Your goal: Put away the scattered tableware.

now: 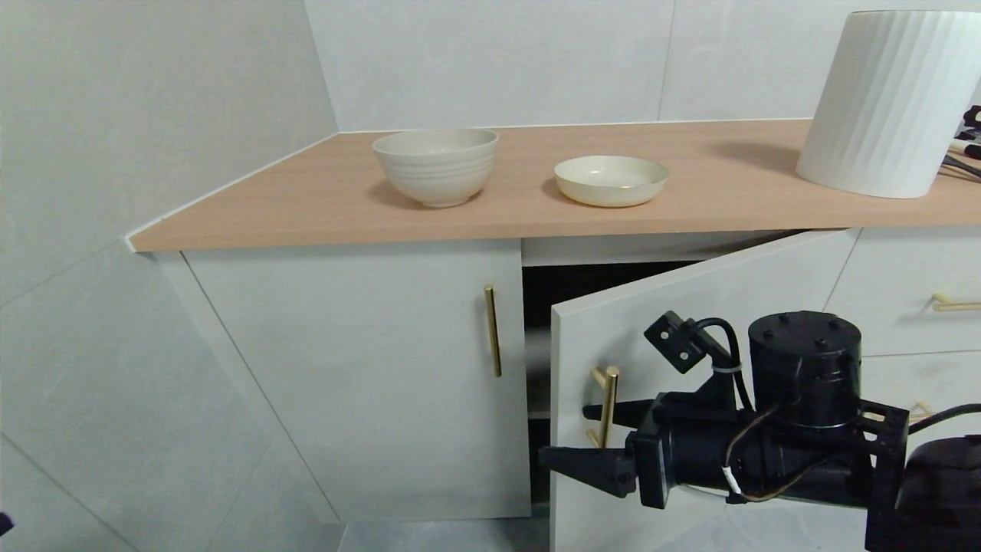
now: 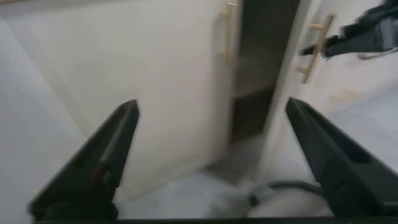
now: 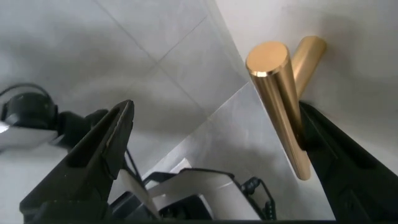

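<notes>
While the right cabinet door stands ajar, we log a bowl and, to its right, a shallow dish on the counter.
Right gripper: jaws spread, straddling the door's brass handle. Left gripper: jaws spread, released, facing the cabinet.

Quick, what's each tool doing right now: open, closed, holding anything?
Left tool: open, holding nothing.
Right tool: open, straddling the gold door handle, not closed on it.
</notes>
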Motion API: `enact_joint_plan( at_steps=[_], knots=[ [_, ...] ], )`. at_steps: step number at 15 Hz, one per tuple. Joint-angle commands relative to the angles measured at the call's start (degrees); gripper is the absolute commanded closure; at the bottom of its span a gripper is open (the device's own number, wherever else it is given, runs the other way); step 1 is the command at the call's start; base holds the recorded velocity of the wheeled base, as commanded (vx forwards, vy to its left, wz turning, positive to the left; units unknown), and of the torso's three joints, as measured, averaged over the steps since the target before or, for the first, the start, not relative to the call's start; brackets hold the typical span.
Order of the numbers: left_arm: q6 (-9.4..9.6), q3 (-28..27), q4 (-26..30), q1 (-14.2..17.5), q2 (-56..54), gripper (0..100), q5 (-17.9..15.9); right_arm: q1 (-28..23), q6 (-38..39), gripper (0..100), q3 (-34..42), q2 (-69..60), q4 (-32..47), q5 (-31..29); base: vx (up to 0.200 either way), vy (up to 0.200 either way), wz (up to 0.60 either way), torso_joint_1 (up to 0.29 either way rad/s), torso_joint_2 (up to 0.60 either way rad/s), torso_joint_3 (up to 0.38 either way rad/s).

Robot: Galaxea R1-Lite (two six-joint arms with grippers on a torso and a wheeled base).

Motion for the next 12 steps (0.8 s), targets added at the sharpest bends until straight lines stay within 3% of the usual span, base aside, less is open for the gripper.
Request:
enact_joint_plan(
  at_steps=[1, 3, 4, 5, 6, 7, 10, 11, 12],
  knots=[
    [-0.54, -9.35, -2.47, -1.57, 25.51, 100, -6.52, 1.07, 0.06, 0, 2.35, -2.34, -0.03, 0.06, 0.0, 0.0, 0.0, 0.0, 0.0, 0.0],
    [-0.89, -9.7, -8.01, -6.15, 33.59, 100, -6.43, 1.07, 0.06, 0, 2.96, -2.78, -0.11, 0.06, 0.0, 0.0, 0.0, 0.0, 0.0, 0.0],
    [-1.94, -9.97, -9.77, -7.99, 36.14, 100, -6.43, 1.07, 0.06, 0, 3.14, -2.87, -0.03, 0.06, 0.0, 0.0, 0.0, 0.0, 0.0, 0.0],
    [-5.37, -11.55, -12.84, -12.03, 41.59, 100, -6.25, 1.16, 0.06, 0, 3.4, -2.87, -0.03, 0.06, 0.0, 0.0, 0.0, 0.0, 0.0, 0.0],
    [-7.57, -12.25, -14.95, -14.23, 45.2, 100, -6.16, 1.25, 0.06, 0, 3.49, -2.78, -0.03, 0.15, 0.0, 0.0, 0.0, 0.0, 0.0, 0.0],
    [-8.19, -12.43, -16.62, -15.02, 47.22, 100, -6.16, 1.25, 0.06, 0, 3.49, -2.6, -0.03, 0.15, 0.0, 0.0, 0.0, 0.0, 0.0, 0.0],
    [-11.61, -12.78, -30.16, -17.57, 58.12, 100, -6.16, 2.13, 0.06, 0, 4.02, -2.78, -0.03, 0.32, 0.0, 0.0, 0.0, 0.0, 0.0, 0.0],
    [-12.32, -12.78, -30.86, -18.01, 58.91, 100, -6.08, 2.3, 0.06, 0, 4.1, -2.87, -0.03, 0.32, 0.0, 0.0, 0.0, 0.0, 0.0, 0.0],
    [-16.27, -13.48, -32.7, -20.82, 62.51, 100, -6.08, 2.65, 0.06, 0, 4.63, -2.87, -0.03, 0.32, 0.0, 0.0, 0.0, 0.0, 0.0, 0.0]
  ],
)
